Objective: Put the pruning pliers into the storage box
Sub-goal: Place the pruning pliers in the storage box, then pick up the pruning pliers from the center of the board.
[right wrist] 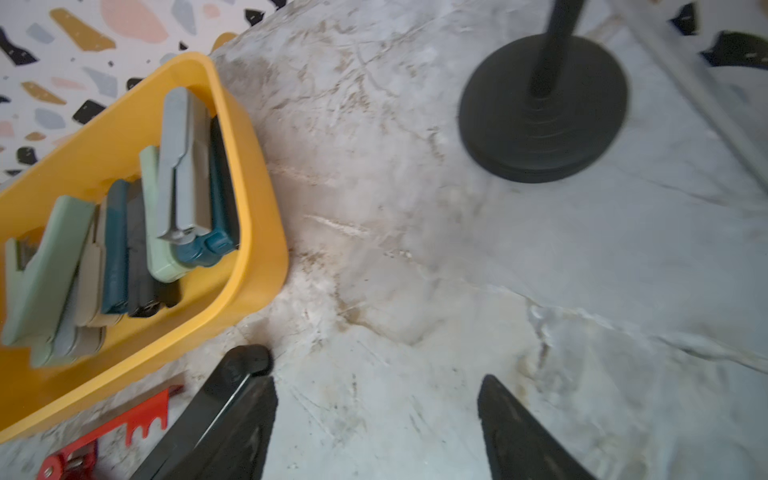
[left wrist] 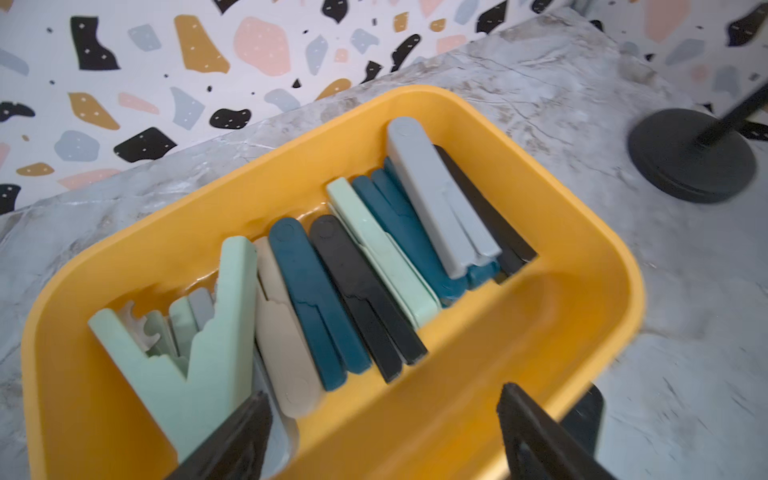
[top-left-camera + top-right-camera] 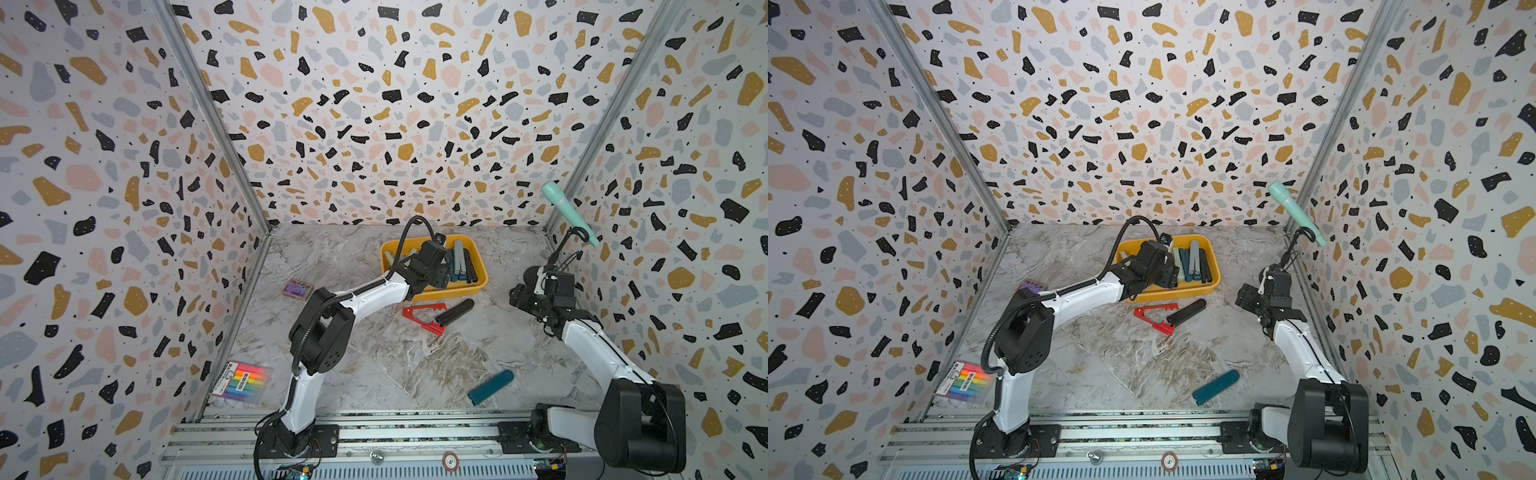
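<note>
marble-patterned surface [image 3: 395, 374], grey and white, boxed in by terrazzo-print walls [image 3: 374, 124], with a metal rail [image 3: 415, 432] along the near edge.

nearest, by the left wall, a marker pack [image 3: 241, 382] in rainbow colours lies flat. toward the near right, dark teal pliers [image 3: 491, 387] lie closed and alone on the surface, well apart from the other things.

toward the middle, red pliers [image 3: 424, 318] lie spread in a v with their toothed edges showing. closed black pliers [image 3: 455, 312] lie just beside one red arm, and whether the two touch cannot be told. both lie just in front of the storage box. off to the left sits a small purple card box [image 3: 297, 289].

at the back, the yellow storage box [image 3: 453, 291] rests on the surface. a row of pliers [image 2: 311, 291] lies inside it side by side — mint, beige, teal, black, grey. a grey one rests on top of teal ones, and a mint one at one end is spread open.

the left tool [image 2: 382, 395] hovers above the box's near wall, fingers wide apart, holding nothing. the right tool [image 1: 378, 382] hangs over bare surface to the right of the box — also spread wide and empty, clear of the black pliers.

farthest right, a mint microphone [image 3: 569, 212] tilts on a black stand.
</note>
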